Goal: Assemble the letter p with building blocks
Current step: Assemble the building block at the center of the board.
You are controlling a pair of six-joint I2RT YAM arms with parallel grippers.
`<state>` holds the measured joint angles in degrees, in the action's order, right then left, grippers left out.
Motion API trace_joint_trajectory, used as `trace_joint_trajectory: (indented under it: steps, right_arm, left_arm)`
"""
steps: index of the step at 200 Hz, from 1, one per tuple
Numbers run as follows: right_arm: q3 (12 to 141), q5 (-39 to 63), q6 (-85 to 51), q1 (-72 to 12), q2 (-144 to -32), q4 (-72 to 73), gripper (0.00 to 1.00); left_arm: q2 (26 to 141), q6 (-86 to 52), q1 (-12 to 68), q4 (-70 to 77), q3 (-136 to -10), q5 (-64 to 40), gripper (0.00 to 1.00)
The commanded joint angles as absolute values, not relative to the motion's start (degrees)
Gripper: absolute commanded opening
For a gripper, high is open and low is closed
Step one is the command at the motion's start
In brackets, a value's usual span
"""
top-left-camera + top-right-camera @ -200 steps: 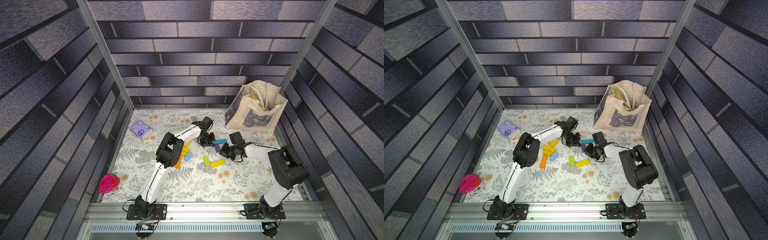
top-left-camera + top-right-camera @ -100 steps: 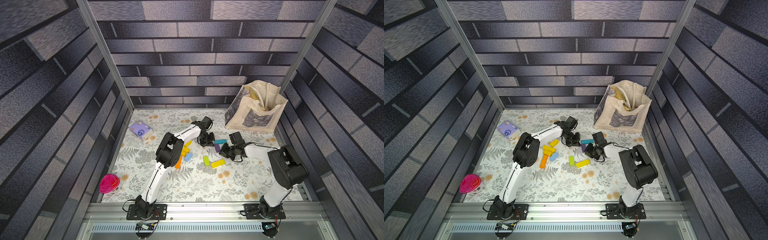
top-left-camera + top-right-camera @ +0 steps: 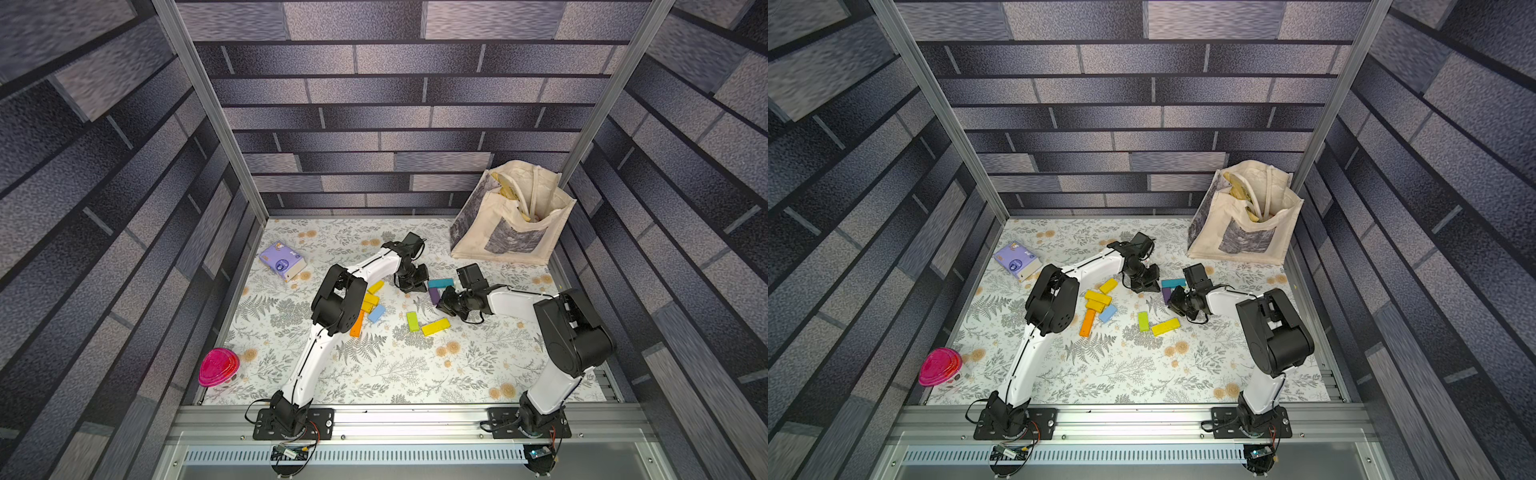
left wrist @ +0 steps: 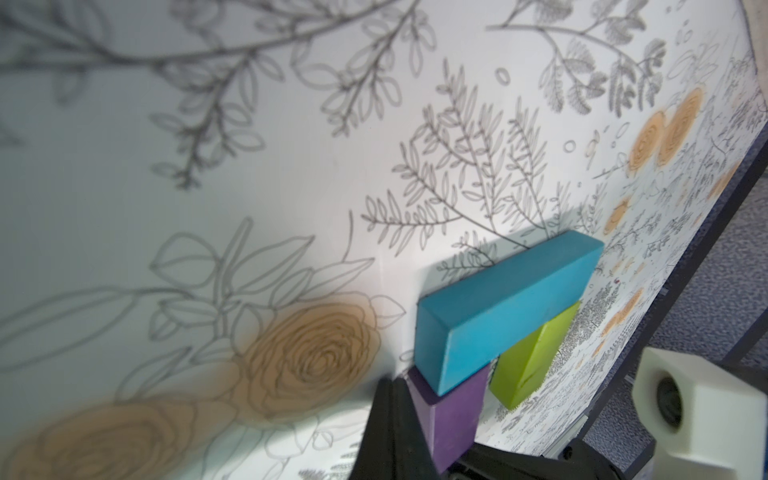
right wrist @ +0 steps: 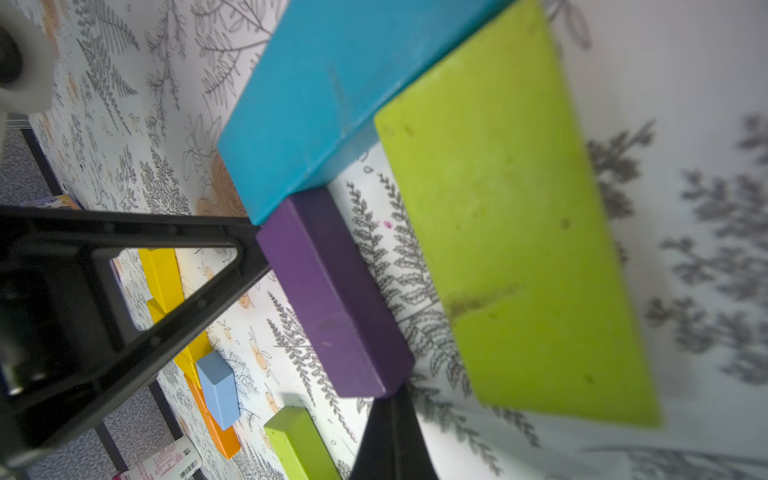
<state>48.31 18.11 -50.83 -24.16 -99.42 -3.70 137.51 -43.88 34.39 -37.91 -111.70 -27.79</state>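
The floral cloth (image 3: 395, 374) is running up to brick-patterned walls (image 3: 395, 104) on three sides and to a metal rail (image 3: 415, 419) at the arms' bases. A cloth bag (image 3: 513, 224) is filling the far right corner. A purple packet (image 3: 282, 262) is lying near the far left edge, and a pink lid (image 3: 219, 366) is sitting at the left edge nearer the rail. Between the blocks and the rail a broad band of cloth is lying open to both arms.

The left pincer (image 4: 392, 390) is standing with its fingers pressed together, holding nothing. Its tip is touching the side of the purple block (image 4: 453, 411) up by the teal block (image 4: 507, 307). The right pincer (image 5: 390, 411) is likewise squeezed together and empty, its tip sitting at the purple block's other end; whether it is touching I cannot tell. The teal block is lying across the ends of the purple block and a lime green block (image 4: 532, 361), touching both, with a strip of cloth showing between those two.

Just in front of them a second lime green block (image 3: 412, 321) and a long yellow block (image 3: 435, 326) are lying side by side. Further left, yellow blocks (image 3: 1098, 297), a light blue block (image 3: 1108, 313) and an orange block (image 3: 1088, 323) are bunching beside the left arm's elbow
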Motion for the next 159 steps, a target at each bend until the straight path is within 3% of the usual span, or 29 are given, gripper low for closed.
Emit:
trace_joint_trajectory:
  steps: [1, 159]
  right_arm:
    - [47.7, 16.9, -51.4, -24.8, -101.6, -6.9, 0.00]
    - [48.0, 17.1, -51.4, -25.2, -101.0, -7.7, 0.00]
  left_arm:
    - [137.9, -42.8, 34.1, -39.7, -110.4, -25.0, 0.00]
    - [139.4, -43.4, 35.7, -40.3, -113.2, -26.1, 0.00]
